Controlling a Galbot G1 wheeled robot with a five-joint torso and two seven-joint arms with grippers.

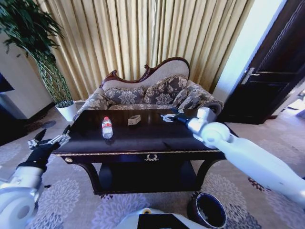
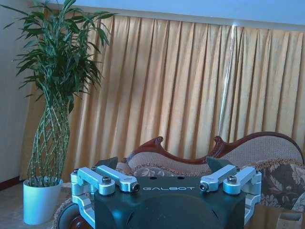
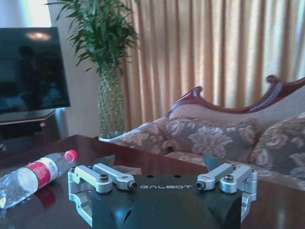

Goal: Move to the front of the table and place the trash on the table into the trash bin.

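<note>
Fingers spread on the right gripper (image 1: 167, 116), hovering at the surface's (image 1: 143, 140) far edge to the right of the white scrap — light, crushable, pinch its middle.

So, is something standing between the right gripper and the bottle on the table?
Yes, there is. The right gripper hovers over the table's far side, the bottle lies to its left, and the small carton sits roughly between them, slightly aside.
</note>
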